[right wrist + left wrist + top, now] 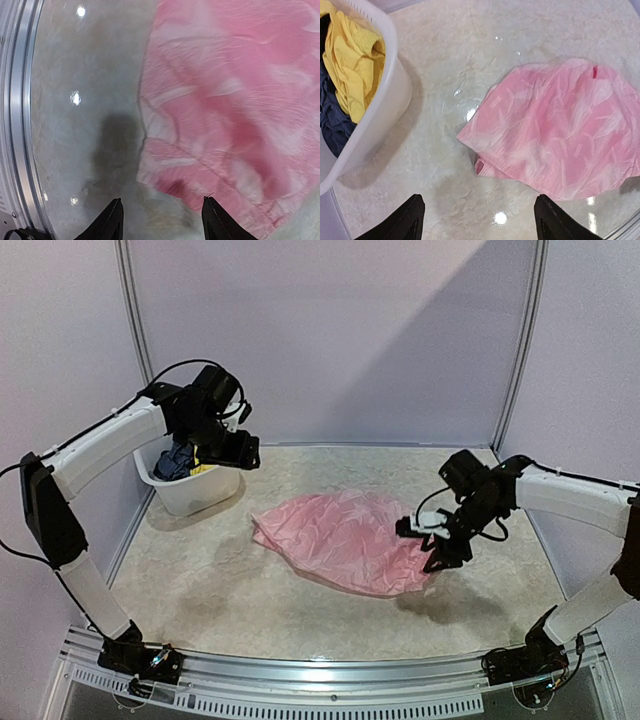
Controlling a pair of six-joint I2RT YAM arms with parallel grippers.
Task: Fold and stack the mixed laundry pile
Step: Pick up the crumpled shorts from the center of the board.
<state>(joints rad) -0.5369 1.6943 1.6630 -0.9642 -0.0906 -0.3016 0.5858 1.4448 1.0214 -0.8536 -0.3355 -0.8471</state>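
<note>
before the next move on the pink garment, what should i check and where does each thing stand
1. Left tool open and empty: ok.
2. Right tool open, nothing gripped: ok.
3. Pink garment wholly on the table, apart from the tub: ok.
4. Garment spread flat for folding: not ok, it is wrinkled and one edge is tucked under.
5. Right tool above the garment's edge: ok.
6. Yellow piece and navy piece out of the way in the tub: ok.
</note>
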